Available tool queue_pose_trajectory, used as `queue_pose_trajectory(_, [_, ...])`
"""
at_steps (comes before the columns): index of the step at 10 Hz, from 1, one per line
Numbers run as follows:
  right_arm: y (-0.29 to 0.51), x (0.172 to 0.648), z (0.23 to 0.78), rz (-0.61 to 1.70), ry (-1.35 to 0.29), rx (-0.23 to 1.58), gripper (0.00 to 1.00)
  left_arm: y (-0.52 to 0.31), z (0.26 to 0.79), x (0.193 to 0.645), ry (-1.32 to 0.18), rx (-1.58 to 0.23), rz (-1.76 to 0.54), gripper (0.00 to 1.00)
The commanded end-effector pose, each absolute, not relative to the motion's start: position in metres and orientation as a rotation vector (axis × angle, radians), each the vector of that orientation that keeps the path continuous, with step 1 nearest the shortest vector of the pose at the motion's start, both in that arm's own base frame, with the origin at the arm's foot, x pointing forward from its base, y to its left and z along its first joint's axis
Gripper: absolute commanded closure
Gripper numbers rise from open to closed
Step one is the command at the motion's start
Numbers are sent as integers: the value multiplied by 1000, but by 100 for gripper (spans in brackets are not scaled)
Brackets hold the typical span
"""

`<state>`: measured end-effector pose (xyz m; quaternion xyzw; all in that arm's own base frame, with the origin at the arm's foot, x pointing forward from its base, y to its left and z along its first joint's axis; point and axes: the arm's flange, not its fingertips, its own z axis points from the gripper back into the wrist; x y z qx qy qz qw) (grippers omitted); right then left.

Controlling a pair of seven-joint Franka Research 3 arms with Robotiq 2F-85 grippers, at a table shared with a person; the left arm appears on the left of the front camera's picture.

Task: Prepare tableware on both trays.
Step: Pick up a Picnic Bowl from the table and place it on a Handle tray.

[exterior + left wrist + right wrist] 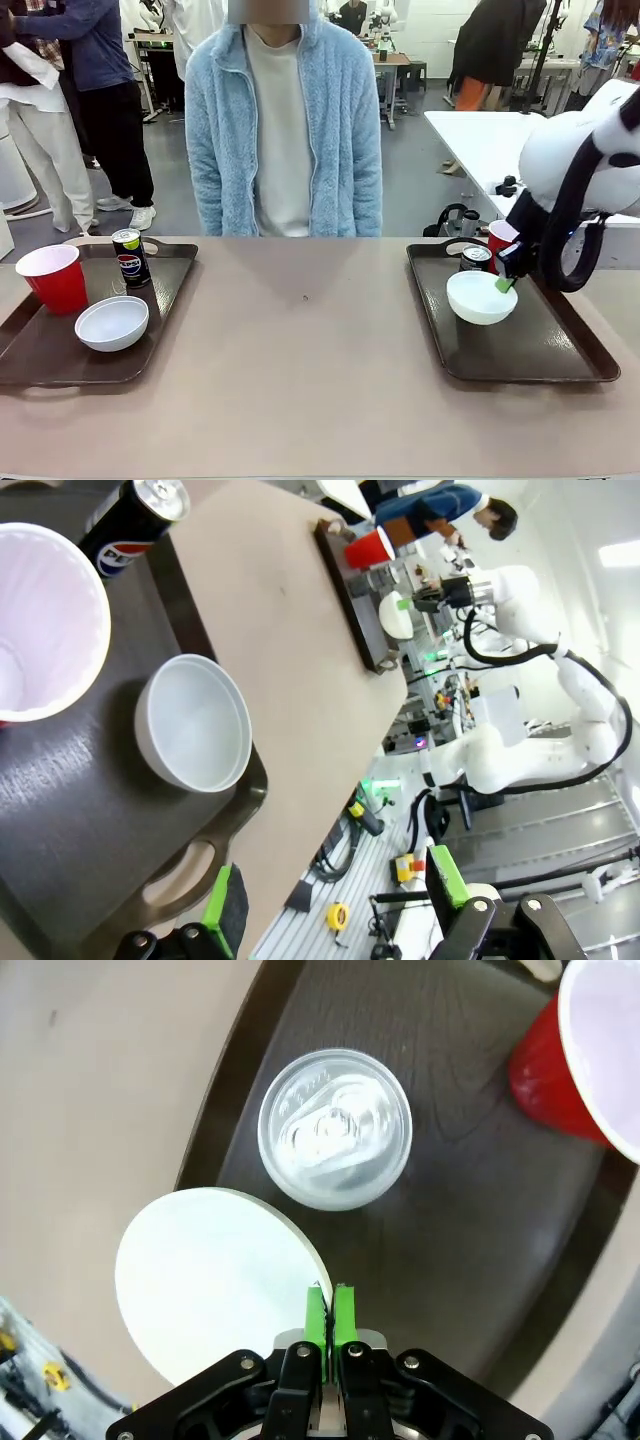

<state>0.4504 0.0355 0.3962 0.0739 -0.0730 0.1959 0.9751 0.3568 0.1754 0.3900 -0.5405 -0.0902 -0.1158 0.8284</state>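
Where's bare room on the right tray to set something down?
The right tray's near half, below the white bowl, is bare. Its far end is crowded: Pepsi can and red cup bunch together, the bowl in the air over the tray, with the right gripper shut on the bowl's rim. The table's middle between trays is open too.

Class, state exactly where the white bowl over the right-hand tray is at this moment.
In the front view, the bowl is in the air over the right tray, just in front of the Pepsi can, with the right tool shut on its rim.
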Motion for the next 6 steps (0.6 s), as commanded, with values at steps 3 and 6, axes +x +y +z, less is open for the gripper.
queue_pose_trajectory(3, [53,476,353,520,-10,54,100,175,394,357,-191,-1147,-223,6])
queue_pose_trajectory(6, [65,476,371,560,-15,49,37,175,394,357,-191,-1147,-223,6])
